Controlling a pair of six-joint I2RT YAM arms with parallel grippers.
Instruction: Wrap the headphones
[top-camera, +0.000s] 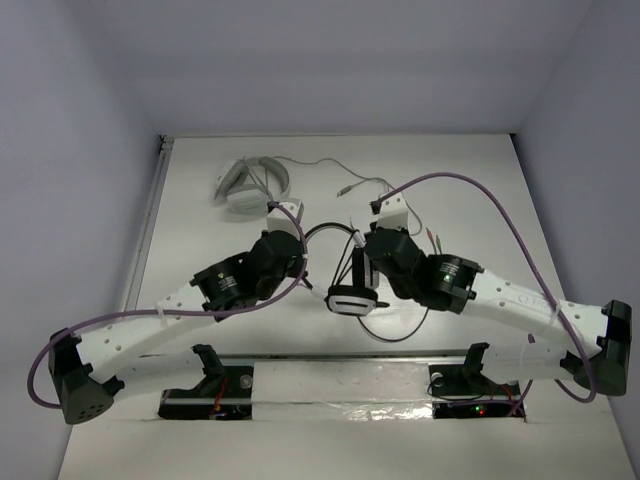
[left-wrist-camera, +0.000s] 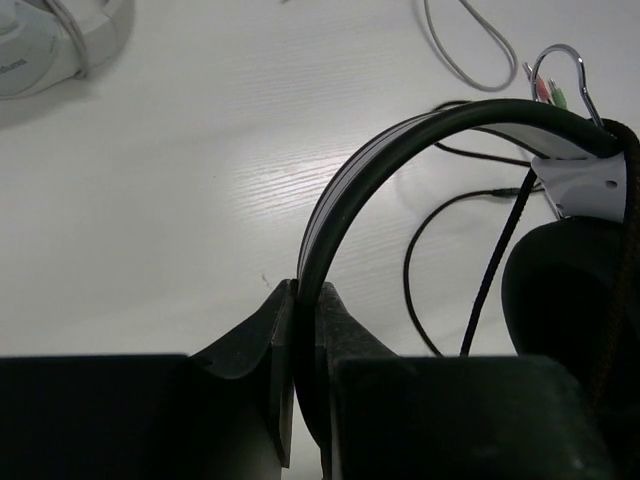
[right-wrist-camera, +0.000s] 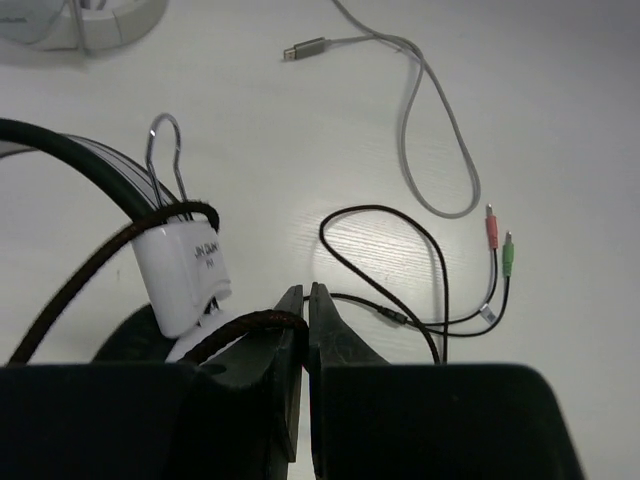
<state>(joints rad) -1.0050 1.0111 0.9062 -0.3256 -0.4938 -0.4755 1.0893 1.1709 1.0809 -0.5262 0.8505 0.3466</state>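
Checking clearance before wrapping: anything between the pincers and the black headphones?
Nothing visible. Left pincer is shut on the headband, right pincer on the braided cable. The pale headset lies apart, farther back.

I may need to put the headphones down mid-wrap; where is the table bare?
Bare: the far right corner of the table, beyond the plugs; also the left side, nearer than the grey headphones. Crowded: the centre around the headphones, with black cable loops and the grey cable.
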